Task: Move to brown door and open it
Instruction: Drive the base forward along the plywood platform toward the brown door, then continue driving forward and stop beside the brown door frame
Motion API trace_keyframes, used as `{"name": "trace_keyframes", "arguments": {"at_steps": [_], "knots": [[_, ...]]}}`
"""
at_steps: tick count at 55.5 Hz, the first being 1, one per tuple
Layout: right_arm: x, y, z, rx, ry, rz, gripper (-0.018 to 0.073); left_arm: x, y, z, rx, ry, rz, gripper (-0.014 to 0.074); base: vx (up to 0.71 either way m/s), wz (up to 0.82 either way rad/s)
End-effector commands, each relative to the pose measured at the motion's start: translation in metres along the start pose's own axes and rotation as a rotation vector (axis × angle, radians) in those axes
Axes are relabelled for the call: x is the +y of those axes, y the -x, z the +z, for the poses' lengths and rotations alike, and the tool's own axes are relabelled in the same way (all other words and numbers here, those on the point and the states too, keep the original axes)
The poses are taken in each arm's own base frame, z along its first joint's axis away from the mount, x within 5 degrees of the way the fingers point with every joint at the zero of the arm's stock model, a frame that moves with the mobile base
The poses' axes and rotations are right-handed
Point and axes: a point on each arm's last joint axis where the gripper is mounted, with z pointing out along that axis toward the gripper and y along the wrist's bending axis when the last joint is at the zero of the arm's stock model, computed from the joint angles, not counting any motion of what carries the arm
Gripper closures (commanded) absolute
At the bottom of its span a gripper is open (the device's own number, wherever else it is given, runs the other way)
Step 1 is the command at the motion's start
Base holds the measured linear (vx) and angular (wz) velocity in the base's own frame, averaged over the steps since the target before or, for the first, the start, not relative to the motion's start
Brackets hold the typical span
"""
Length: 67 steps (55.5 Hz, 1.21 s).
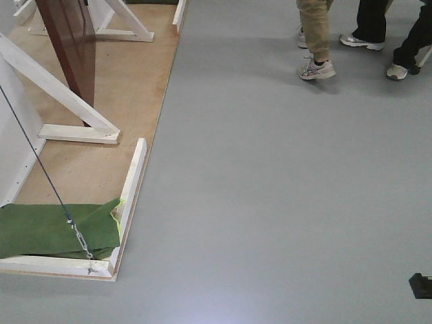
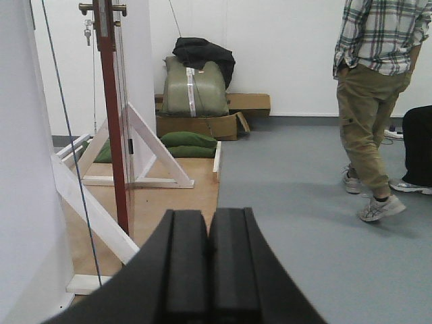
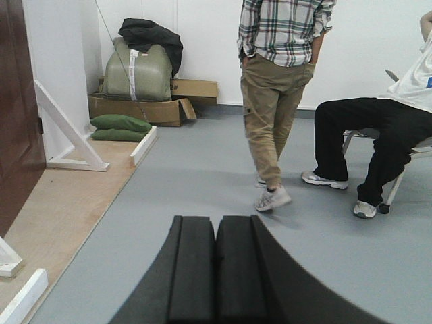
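- The grey floor point(image 1: 283, 189) is smooth, matte and open. I judge the base should turn left towards the door and keep wide of the standing person point(image 3: 277, 81).
- The plywood platform point(image 1: 128, 88) is raw pale board edged with white timber rails. That raised lip suggests stopping short and reaching over it.
- The brown door point(image 1: 71, 40), a tall, thin slab of glossy reddish wood, stands on the platform at the left among white diagonal braces point(image 1: 61, 94). The left wrist camera sees it edge-on.
- The left gripper point(image 2: 209, 270) and right gripper point(image 3: 216, 270) are each clenched, flat black pad against pad, grasping nothing. One must spread before taking the handle.
- The brass handle point(image 2: 101, 8) sits high on the door, with keys point(image 2: 88, 30) dangling beside it. It is hard, smooth metal, likely slippery.
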Motion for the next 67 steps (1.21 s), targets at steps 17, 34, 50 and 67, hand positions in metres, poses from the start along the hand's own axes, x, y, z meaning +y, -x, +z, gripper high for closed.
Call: {"name": "trace_keyframes", "arguments": {"at_steps": [17,34,50,67], "knots": [[-0.0003,0.0060,-0.0008,-0.086,-0.005,-0.010,0.0559,-0.0017,0.0135,-0.0024,-0.106,-0.016,-0.009,0.0600,0.17,-0.02],[-0.0003,0.0060,-0.0008,-0.086,-0.005,-0.010,0.0559,-0.0017,0.0135,-0.0024,-0.106,-0.016,-0.009,0.0600,0.18,-0.08],[-0.0003,0.0060,-0.0008,-0.086,-0.005,-0.010,0.0559,-0.0017,0.0135,-0.0024,-0.106,-0.016,-0.009,0.0600,0.18,-0.13],[-0.0003,0.0060,-0.0008,-0.086,-0.005,-0.010,0.0559,-0.0017,0.0135,-0.0024,-0.106,-0.016,-0.009,0.0600,0.18,-0.09]]}}
